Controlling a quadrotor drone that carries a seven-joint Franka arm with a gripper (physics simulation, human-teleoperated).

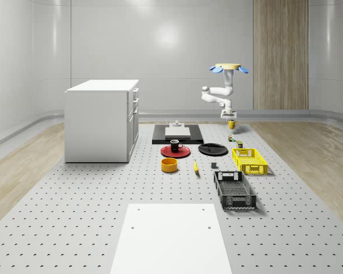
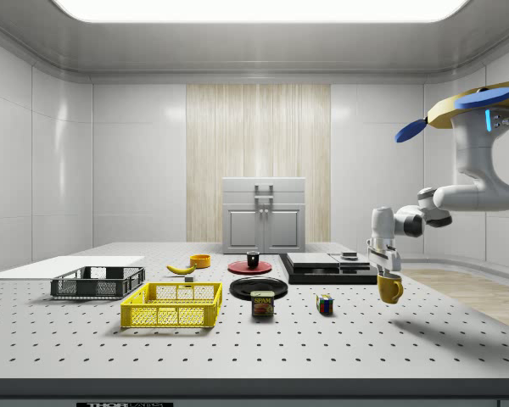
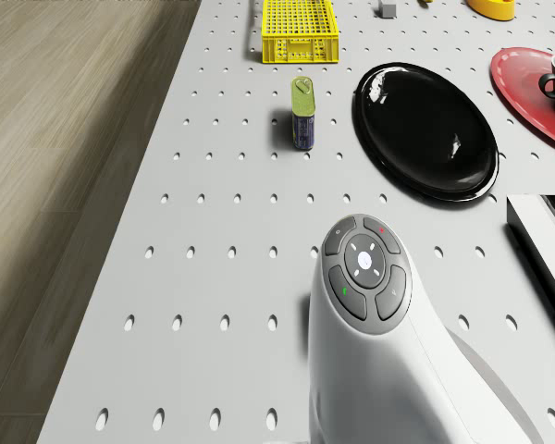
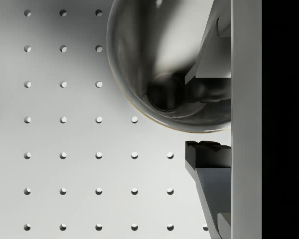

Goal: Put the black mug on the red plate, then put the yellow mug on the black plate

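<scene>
The yellow mug (image 1: 231, 124) (image 2: 389, 288) hangs a little above the table, with my gripper (image 1: 230, 119) (image 2: 388, 273) (image 4: 209, 127) shut on its rim. In the wrist view one finger sits inside the mug (image 4: 164, 64) and the other fingertip (image 4: 209, 154) outside its wall. The drone (image 1: 229, 68) (image 2: 483, 102) hovers over the table's far right part. The black plate (image 1: 212, 149) (image 3: 425, 129) lies bare, nearer the front than the held mug. The black mug (image 1: 174, 145) (image 2: 253, 259) stands upright on the red plate (image 1: 167, 152) (image 3: 527, 79), just beside the black plate.
A tin can (image 3: 302, 113) (image 2: 262, 304) and a colour cube (image 2: 324, 303) stand near the black plate. A yellow basket (image 1: 250, 160) and a black basket (image 1: 234, 189) lie in front. Orange bowl (image 1: 169, 165), banana (image 1: 195, 166), black slab (image 1: 177, 134) and white cabinet (image 1: 102, 120) are leftward.
</scene>
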